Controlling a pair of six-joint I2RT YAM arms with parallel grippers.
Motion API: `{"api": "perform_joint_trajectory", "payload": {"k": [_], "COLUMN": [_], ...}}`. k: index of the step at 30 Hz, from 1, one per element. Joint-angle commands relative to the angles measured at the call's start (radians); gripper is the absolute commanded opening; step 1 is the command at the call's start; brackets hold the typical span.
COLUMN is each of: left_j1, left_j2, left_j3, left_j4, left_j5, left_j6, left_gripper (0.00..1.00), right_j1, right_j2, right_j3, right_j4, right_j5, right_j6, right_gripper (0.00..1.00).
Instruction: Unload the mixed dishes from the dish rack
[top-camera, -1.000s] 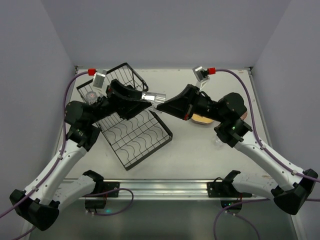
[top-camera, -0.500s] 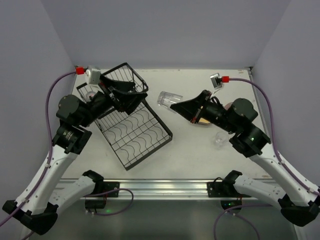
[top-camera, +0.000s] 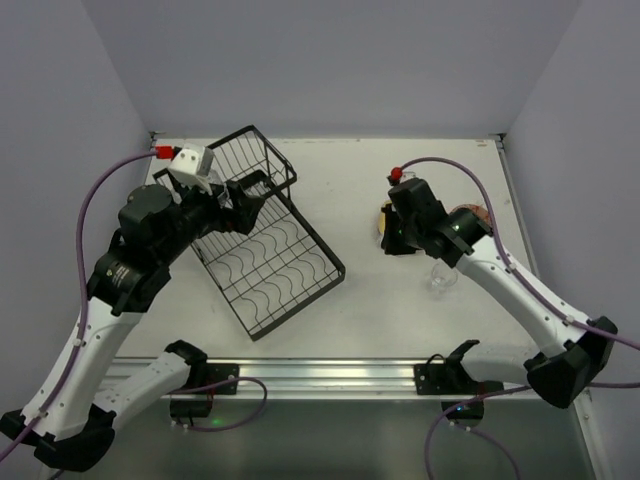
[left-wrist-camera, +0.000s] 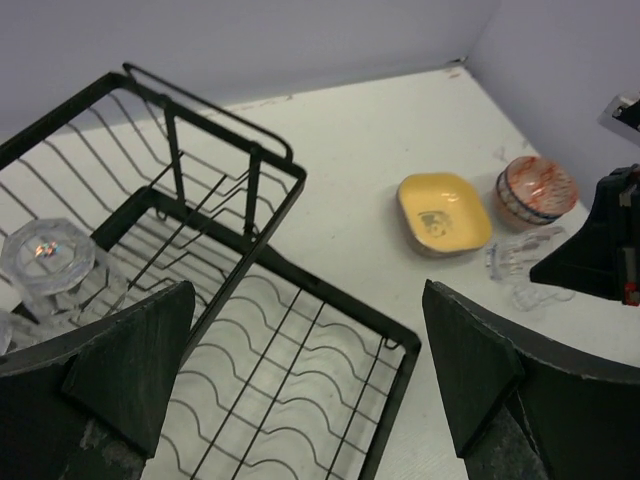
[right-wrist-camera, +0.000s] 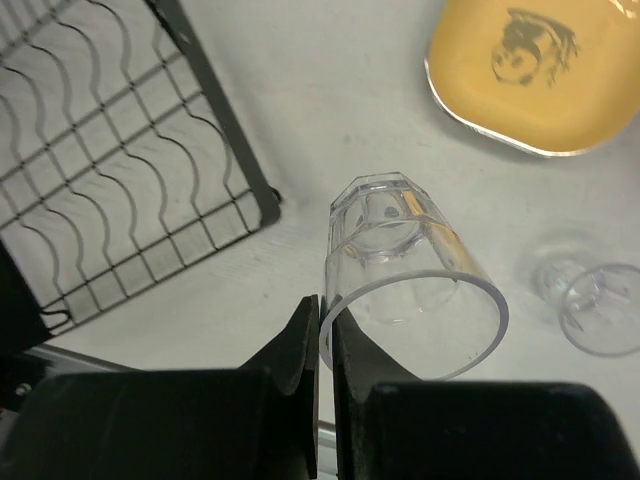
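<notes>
White tabletop (top-camera: 400, 320): yellow rounded-square plate (left-wrist-camera: 443, 212), red-brown patterned bowl (left-wrist-camera: 537, 188), clear glass cup (right-wrist-camera: 603, 322) unloaded; second clear cup (right-wrist-camera: 410, 270) pinched by right gripper (right-wrist-camera: 325, 325); faceted glass (left-wrist-camera: 47, 258) left in black wire rack (top-camera: 275, 262); left gripper (left-wrist-camera: 300, 365) spread wide.

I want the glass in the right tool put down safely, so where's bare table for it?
Bare table runs along the far side between the dish rack and the yellow plate, and in front between the rack's near corner and the standing glass cup. Crowded around the plate, red-brown bowl and that cup.
</notes>
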Motion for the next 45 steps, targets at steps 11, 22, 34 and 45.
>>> {"api": "perform_joint_trajectory", "payload": {"k": [11, 22, 34, 45], "left_j1": [-0.003, -0.002, -0.003, -0.002], "left_j2": [0.008, 0.018, 0.022, 0.048], "left_j3": [0.048, 0.012, 0.052, 0.100], "left_j4": [-0.213, -0.227, -0.235, -0.239], "left_j5": [-0.148, -0.164, -0.178, -0.193], "left_j6": [0.145, 0.171, 0.185, 0.185], "left_gripper": [1.00, 1.00, 1.00, 1.00], "right_j1": [-0.168, -0.217, -0.233, -0.233], "right_j2": [0.248, 0.308, 0.368, 0.257], "right_j3": [-0.040, -0.144, -0.191, -0.123], "right_j4": [-0.141, -0.098, -0.044, -0.122], "right_j5": [-0.058, -0.064, -0.107, -0.053], "right_j6": [-0.127, -0.133, -0.150, -0.130], "right_gripper": [0.00, 0.00, 0.02, 0.58]}}
